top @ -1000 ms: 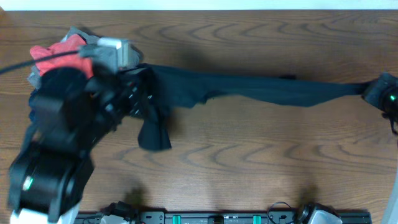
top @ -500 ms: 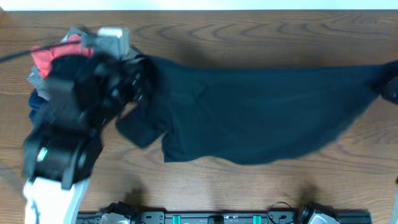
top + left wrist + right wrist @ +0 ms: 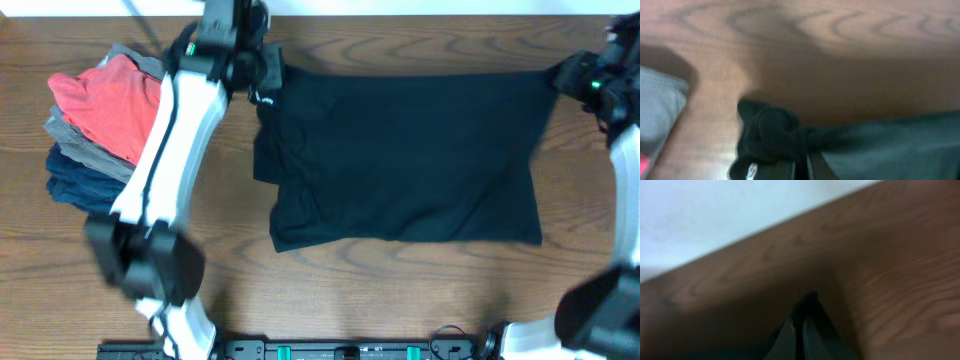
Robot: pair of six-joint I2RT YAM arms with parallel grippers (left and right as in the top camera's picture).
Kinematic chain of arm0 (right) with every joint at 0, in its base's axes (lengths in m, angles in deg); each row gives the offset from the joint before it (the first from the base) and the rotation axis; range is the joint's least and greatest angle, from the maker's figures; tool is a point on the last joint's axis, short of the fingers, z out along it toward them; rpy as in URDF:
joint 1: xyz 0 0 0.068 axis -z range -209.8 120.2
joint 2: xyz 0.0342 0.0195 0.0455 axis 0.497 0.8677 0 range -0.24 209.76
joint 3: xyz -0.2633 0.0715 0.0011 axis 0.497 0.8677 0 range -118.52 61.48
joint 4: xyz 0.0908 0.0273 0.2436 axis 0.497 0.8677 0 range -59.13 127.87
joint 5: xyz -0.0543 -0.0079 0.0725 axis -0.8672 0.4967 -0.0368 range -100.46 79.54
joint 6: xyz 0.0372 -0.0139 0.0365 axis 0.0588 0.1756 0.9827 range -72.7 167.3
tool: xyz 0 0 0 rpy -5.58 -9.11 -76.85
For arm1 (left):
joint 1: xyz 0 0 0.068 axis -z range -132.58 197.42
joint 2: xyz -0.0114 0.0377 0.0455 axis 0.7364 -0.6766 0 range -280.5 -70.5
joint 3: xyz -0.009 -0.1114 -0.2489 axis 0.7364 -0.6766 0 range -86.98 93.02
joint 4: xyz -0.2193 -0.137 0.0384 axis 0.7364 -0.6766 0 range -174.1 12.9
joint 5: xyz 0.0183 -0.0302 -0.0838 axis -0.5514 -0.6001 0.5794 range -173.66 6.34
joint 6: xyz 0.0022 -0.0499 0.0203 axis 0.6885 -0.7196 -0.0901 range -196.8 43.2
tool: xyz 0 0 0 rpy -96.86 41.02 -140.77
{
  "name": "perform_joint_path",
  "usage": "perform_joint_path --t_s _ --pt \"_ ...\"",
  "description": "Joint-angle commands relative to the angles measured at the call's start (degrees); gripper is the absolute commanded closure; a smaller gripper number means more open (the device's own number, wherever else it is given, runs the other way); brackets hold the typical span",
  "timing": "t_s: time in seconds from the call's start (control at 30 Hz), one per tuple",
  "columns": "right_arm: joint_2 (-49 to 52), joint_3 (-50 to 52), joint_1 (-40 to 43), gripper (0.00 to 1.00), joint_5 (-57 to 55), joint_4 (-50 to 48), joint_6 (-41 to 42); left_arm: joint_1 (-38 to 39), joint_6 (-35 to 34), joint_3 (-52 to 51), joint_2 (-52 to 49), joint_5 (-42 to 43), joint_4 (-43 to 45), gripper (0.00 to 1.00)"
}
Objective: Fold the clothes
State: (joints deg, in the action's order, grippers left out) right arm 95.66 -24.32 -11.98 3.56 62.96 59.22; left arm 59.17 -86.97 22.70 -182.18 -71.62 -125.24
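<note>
The black shirt [image 3: 410, 155] hangs stretched between my raised grippers over the middle of the table in the overhead view, with one sleeve bunched at its left edge. My left gripper [image 3: 262, 78] is shut on the shirt's far left corner; in the left wrist view the bunched black fabric [image 3: 772, 132] with a small white logo sits pinched between the jaws. My right gripper [image 3: 575, 78] is shut on the shirt's far right corner; the right wrist view shows a peak of black fabric [image 3: 807, 305] between the closed fingers.
A stack of folded garments stands at the far left: red [image 3: 105, 95] on top, grey [image 3: 65, 130] below, navy [image 3: 85, 180] at the bottom. The table's back edge [image 3: 420, 14] runs just behind both grippers. The left arm [image 3: 165, 160] stretches over the table's left side.
Both grippers have moved toward the back edge of the table with the shirt. The shirt, stretched in a thin band a second ago, now hangs spread open from both grippers.
</note>
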Motion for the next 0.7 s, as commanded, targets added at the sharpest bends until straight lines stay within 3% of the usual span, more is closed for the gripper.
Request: perform_joint_path --t_s 0.0,0.17,0.3,0.4,0.53,0.67 --pt "4.76 -8.85 -1.05 0.99 0.37 -0.66 -0.24 -1.73 1.57 16.57 -6.47 -0.70 -2.84 0.94" --pt "8.31 -23.28 -1.07 0.99 -2.16 -1.75 1.84 -3.69 1.53 36.54 -13.60 -0.76 1.16 0.94" --pt "8.24 -33.53 -0.61 0.99 -6.82 -1.01 2.84 -5.77 -4.50 42.82 -12.81 -0.50 9.62 0.94" --pt "8.24 -40.70 0.02 0.99 -10.93 3.15 2.82 -7.19 -6.21 46.31 -11.78 5.70 10.45 0.94" --pt "8.24 -43.36 0.17 0.99 -17.88 8.50 0.87 -7.61 -4.57 46.47 -9.79 6.40 3.82 0.94" --pt "8.81 -41.64 0.17 0.99 -21.51 19.06 -0.87 -7.43 -4.15 46.29 -9.62 6.40 -12.66 0.94"
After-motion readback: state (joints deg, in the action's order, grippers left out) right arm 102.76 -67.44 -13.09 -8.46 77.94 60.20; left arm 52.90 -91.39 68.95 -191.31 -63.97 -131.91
